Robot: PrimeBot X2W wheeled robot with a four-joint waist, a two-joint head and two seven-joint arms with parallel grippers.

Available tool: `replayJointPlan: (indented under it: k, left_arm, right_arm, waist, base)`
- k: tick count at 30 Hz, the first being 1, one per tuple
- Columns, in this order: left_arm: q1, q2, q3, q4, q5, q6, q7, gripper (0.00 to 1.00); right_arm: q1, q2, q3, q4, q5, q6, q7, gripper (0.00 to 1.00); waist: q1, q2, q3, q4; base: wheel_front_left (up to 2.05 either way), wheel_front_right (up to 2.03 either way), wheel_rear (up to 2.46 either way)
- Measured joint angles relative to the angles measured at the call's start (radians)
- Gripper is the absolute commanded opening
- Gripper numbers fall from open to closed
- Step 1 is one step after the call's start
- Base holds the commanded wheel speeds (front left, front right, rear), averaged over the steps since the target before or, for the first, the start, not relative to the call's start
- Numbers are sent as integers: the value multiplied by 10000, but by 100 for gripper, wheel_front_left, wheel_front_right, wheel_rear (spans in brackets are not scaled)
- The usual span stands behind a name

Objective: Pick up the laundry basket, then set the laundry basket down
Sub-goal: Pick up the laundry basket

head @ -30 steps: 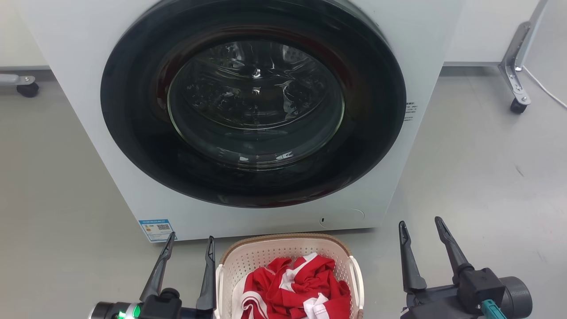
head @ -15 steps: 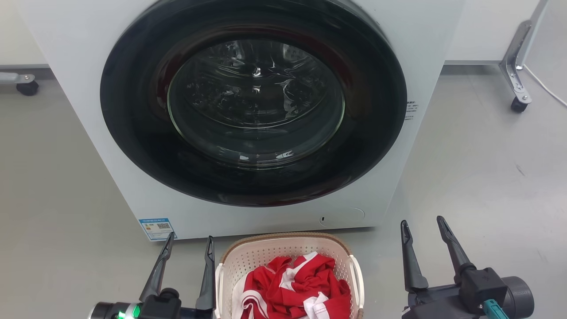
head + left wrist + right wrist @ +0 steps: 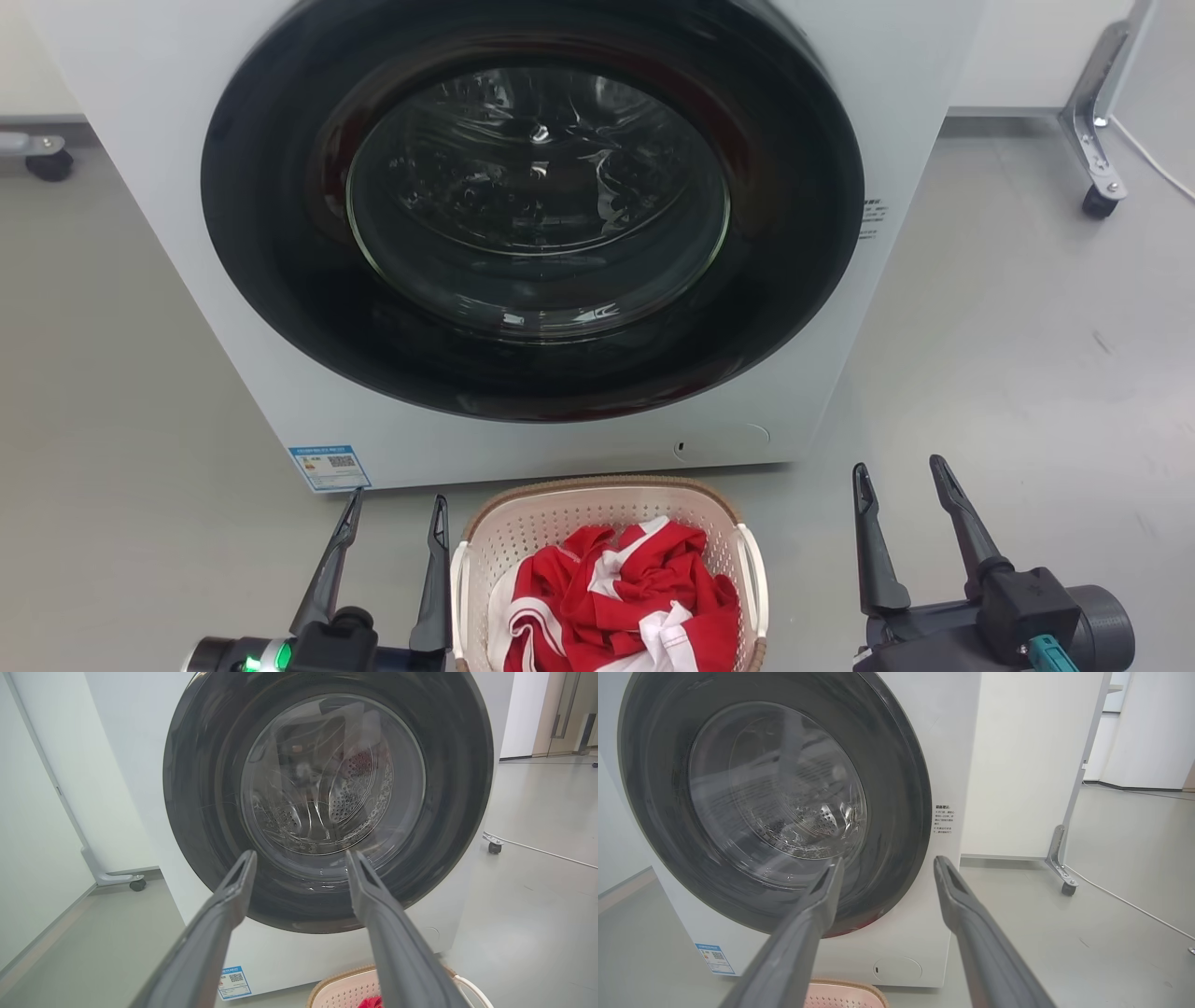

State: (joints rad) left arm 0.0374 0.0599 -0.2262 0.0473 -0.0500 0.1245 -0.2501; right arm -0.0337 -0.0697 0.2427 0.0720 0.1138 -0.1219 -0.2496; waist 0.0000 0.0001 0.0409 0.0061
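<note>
Cream perforated plastic laundry basket (image 3: 560, 532), brown-rimmed, sits before the white washing machine (image 3: 901, 112); left pincer (image 3: 395, 502) just beside it, right pincer (image 3: 899, 469) near, both spread apart.

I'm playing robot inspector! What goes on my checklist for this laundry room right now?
Surface: grey floor, a few faint marks.
Job's things: laundry basket on the floor before the washing machine, red and white cloth inside; not gripped.
Clutter: nothing seen.
Grippers: left gripper open, close beside the basket's left handle; right gripper open, apart from the basket.
Cables: white cable along the floor at the right.
Surroundings: machine's round door looks shut; wheeled frame leg at the right.
</note>
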Motion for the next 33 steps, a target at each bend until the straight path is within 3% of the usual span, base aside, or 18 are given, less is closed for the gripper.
replayJointPlan:
  k: [15, 33]
  left_arm:
    - [-880, -33, 207, 251, -199, -10, -27, 100]
    - [-3501, -136, -48, 2405, -711, -293, -29, 100]
  right_arm:
    - [-972, 0, -311, 136, 13, 268, 0, 100]
    - [-3142, 15, -456, 1908, 186, 428, -71, 100]
  waist:
    - [0, 0, 1425, 53]
    - [2, 2, 3836, 284]
  base:
    - [0, 0, 0]
    - [0, 0, 0]
